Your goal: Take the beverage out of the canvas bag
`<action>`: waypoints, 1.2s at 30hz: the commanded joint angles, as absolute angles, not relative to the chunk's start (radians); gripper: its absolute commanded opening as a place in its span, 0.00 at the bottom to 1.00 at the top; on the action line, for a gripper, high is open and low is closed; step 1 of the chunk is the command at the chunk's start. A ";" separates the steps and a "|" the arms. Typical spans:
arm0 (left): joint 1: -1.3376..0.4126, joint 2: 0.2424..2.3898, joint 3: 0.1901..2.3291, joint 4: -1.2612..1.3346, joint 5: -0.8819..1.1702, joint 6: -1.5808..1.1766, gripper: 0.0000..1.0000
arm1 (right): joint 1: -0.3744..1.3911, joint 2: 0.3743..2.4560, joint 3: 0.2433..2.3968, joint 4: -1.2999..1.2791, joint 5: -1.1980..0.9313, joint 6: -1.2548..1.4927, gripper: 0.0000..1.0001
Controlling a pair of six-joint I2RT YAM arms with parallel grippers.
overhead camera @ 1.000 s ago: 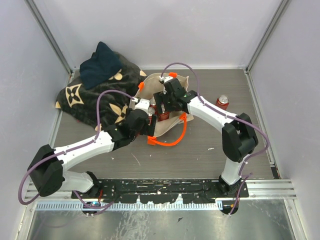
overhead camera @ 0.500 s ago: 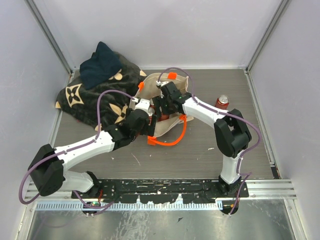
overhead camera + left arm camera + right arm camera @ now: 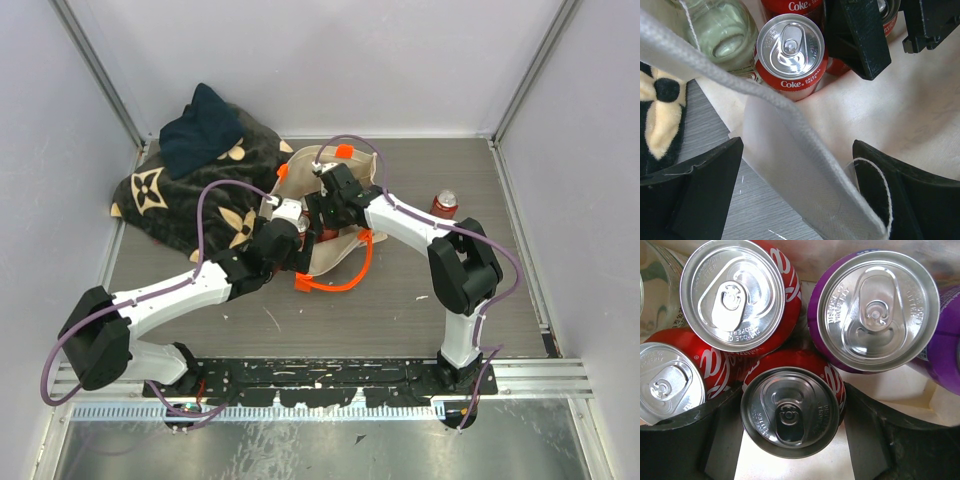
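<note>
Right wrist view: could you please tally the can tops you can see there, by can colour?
Red cans: 3
Purple cans: 2
Total: 5

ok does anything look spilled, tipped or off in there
Nothing stands out. The red cans and the purple cans in the canvas bag stand upright with unopened tabs, and no liquid shows. One more red can stands upright on the table outside the bag, which fits the task.
</note>
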State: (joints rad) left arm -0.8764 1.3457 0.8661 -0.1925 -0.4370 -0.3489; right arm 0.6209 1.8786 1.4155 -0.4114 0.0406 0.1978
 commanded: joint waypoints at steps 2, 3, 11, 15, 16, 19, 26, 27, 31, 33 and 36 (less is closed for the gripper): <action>-0.879 1.352 0.876 -0.213 -0.456 -0.333 0.98 | 0.632 1.811 1.450 -0.360 0.066 0.194 0.01; -0.879 1.353 0.876 -0.212 -0.456 -0.332 0.98 | 0.634 1.796 1.454 -0.359 0.070 0.190 0.01; -0.879 1.374 0.886 -0.203 -0.450 -0.316 0.98 | 0.659 1.657 1.499 -0.351 0.154 0.154 0.01; -0.879 1.385 0.899 -0.200 -0.456 -0.304 0.98 | 0.665 1.589 1.528 -0.352 0.181 0.154 0.01; -0.879 1.386 0.899 -0.196 -0.458 -0.303 0.98 | 0.665 1.572 1.535 -0.354 0.192 0.152 0.00; -0.880 1.385 0.900 -0.188 -0.459 -0.302 0.98 | 0.666 1.519 1.561 -0.359 0.243 0.142 0.01; -0.878 1.393 0.902 -0.196 -0.455 -0.302 0.98 | 0.666 1.366 1.589 -0.319 0.462 0.050 0.01; -0.880 1.392 0.903 -0.198 -0.454 -0.304 0.98 | 0.666 1.344 1.590 -0.311 0.521 0.028 0.01; -0.879 1.388 0.899 -0.197 -0.450 -0.315 0.98 | 0.655 1.284 1.549 -0.259 0.713 -0.059 0.00; -0.879 1.388 0.897 -0.195 -0.448 -0.314 0.98 | 0.632 1.259 1.522 -0.251 0.761 -0.074 0.00; -0.880 1.392 0.898 -0.191 -0.448 -0.307 0.98 | 0.548 1.226 1.466 -0.265 0.795 -0.046 0.00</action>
State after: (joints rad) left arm -0.8799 1.3766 0.8837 -0.1909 -0.4332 -0.3183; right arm 0.6308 1.2980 1.4975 -0.3862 0.6323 -0.0193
